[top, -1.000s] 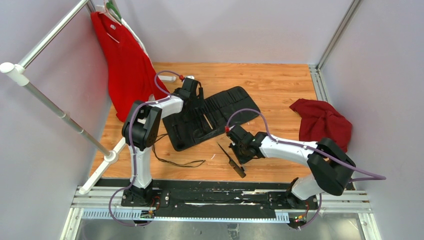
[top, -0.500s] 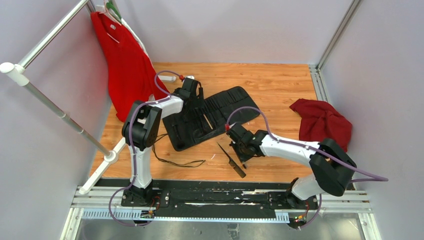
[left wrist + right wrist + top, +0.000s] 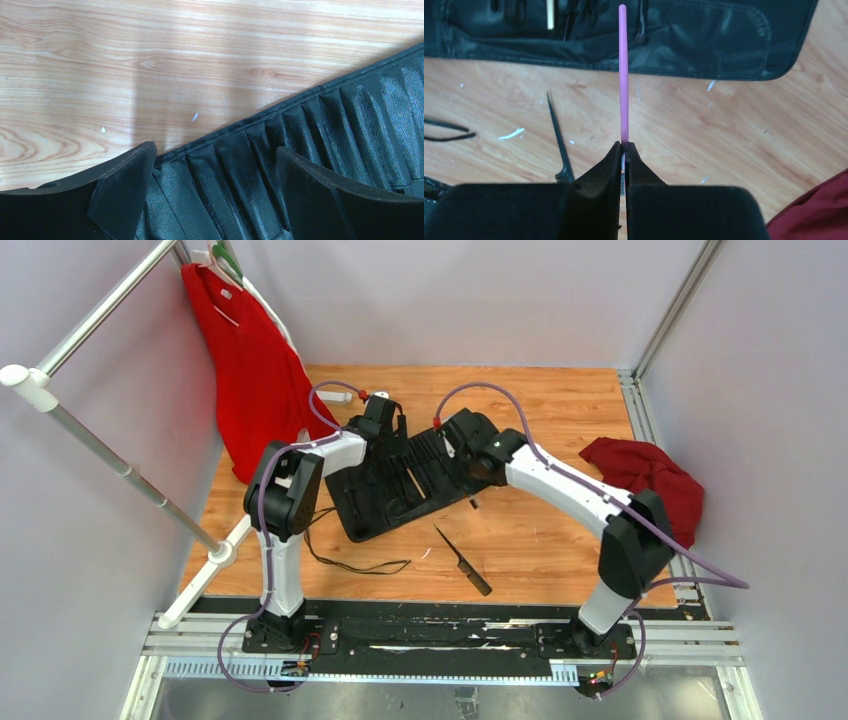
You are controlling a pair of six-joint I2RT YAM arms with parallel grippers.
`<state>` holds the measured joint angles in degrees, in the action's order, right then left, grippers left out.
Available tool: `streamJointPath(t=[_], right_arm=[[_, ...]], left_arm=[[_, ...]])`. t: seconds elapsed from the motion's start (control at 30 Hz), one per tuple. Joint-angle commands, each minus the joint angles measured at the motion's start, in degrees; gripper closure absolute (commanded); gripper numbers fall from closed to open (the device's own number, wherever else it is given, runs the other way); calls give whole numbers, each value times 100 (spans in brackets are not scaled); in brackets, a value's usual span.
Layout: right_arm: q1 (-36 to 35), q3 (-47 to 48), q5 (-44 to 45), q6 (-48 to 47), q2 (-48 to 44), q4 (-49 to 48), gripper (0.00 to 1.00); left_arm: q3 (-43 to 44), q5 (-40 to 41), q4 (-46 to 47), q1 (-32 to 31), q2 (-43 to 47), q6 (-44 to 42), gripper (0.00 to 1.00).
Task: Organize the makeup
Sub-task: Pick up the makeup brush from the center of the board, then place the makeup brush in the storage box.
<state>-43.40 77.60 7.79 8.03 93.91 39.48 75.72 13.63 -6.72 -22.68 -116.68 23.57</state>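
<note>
My right gripper (image 3: 625,146) is shut on a thin pink-handled makeup tool (image 3: 623,75). It holds the tool above the floor, the pink tip reaching over the near edge of the black roll-up case (image 3: 704,40). In the top view my right gripper (image 3: 474,485) hangs at the case's (image 3: 400,485) right part. A black comb-like tool (image 3: 462,560) lies on the floor, and it shows in the right wrist view (image 3: 559,145) too. My left gripper (image 3: 215,167) is open, its fingers (image 3: 125,192) straddling the case's pleated slots (image 3: 350,110); in the top view my left gripper (image 3: 385,435) is at the case's far left part. A pale-handled brush (image 3: 550,15) sits in the case.
A thin black cord (image 3: 350,562) loops on the floor left of the comb. A crumpled red cloth (image 3: 645,485) lies at the right. A red shirt (image 3: 250,370) hangs on a white rack (image 3: 120,465) at the left. Grey walls enclose the wooden floor.
My right arm has risen from the floor beside the comb and swung back toward the case, carrying the pink-handled tool. The left arm has not moved.
</note>
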Motion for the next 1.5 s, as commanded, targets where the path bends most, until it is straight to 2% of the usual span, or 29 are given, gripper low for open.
streamJointPath(t=[0.0, 0.3, 0.5, 1.47], right_arm=[[332, 948, -150, -450, 612, 948, 99], [864, 2575, -636, -819, 1854, 1721, 99], [1028, 3187, -897, -1041, 2568, 1997, 99], [1314, 3748, -1510, -1284, 3705, 1960, 99]], left_arm=[[-278, -478, -410, 31, -302, 148, 5], [-296, -476, -383, 35, -285, 148, 5], [-307, -484, -374, 27, -285, 147, 5], [-328, -493, -339, 28, -276, 139, 5]])
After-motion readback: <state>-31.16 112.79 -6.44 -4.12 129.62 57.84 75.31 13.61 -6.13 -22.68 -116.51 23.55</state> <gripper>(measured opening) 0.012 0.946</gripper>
